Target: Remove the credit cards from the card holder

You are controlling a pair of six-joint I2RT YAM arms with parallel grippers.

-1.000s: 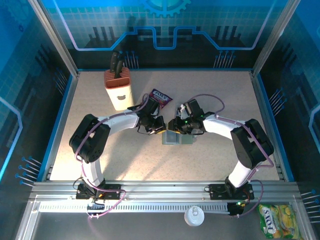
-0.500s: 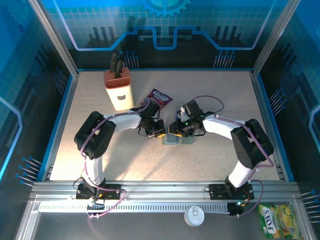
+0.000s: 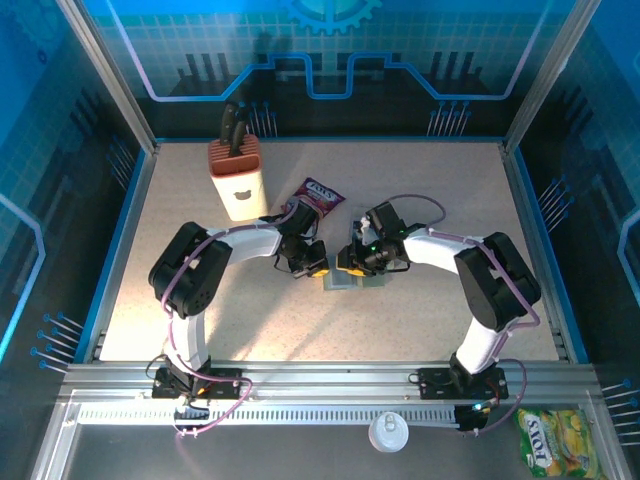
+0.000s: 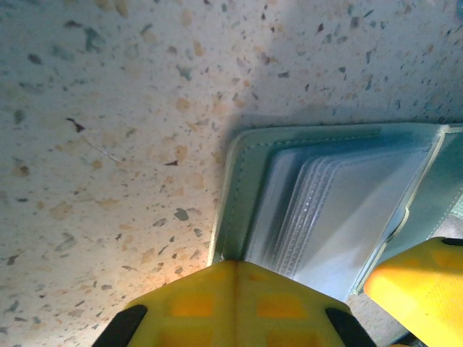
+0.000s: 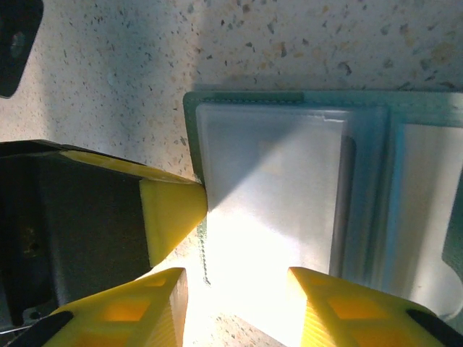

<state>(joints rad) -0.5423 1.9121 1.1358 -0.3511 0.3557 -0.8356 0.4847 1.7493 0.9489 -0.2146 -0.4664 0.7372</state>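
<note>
Progress: early. The card holder (image 5: 289,181) lies open and flat on the bench (image 4: 108,144), pale sleeves up. We judge the credit cards are not yet drawn out.
Left to do: pull every card from its sleeve.
Left gripper (image 4: 235,303): clenched, empty, tips pressed against the card holder's left edge, likely pinning it.
Right gripper (image 5: 239,303): jaws parted, grasping nothing, poised over the card holder's left panel.
Arms: both elbows bent, wrists pitched down, meeting above the card holder.
</note>
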